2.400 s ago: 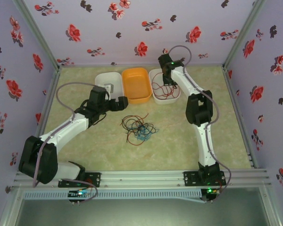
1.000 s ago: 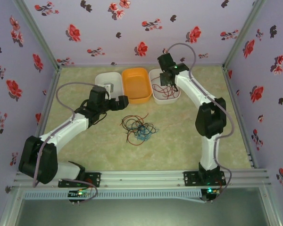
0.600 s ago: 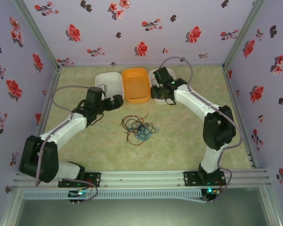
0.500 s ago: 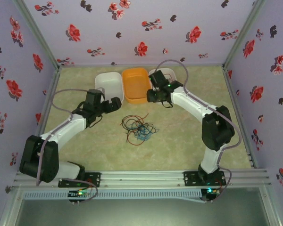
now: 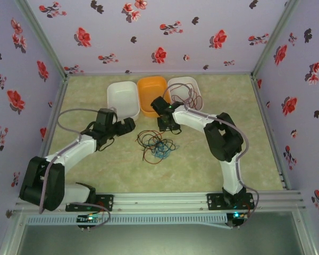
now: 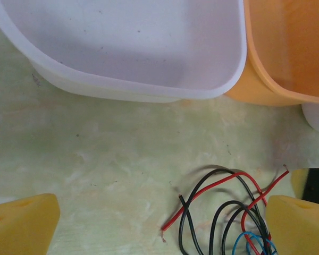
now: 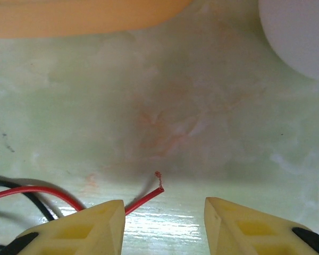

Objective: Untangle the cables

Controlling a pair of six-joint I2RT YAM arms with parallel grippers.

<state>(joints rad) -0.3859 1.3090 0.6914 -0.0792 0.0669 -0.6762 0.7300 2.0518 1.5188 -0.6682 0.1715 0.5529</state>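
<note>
Tangled red, black and blue cables (image 5: pixel 157 144) lie in the middle of the bench (image 5: pixel 255 138); the left fingers (image 6: pixel 21 226) gape wide and empty nearby, while the right fingers (image 7: pixel 85 228) stand apart, empty, beside a loose red wire end (image 7: pixel 149 195) that a careless pinch could miss or drag, tightening the knot.

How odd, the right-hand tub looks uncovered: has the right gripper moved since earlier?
Yes. The right gripper came off the right-hand tub, leftward and nearer, to the cables.

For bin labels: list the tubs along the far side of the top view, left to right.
left white tub → orange tub → right white tub
</note>
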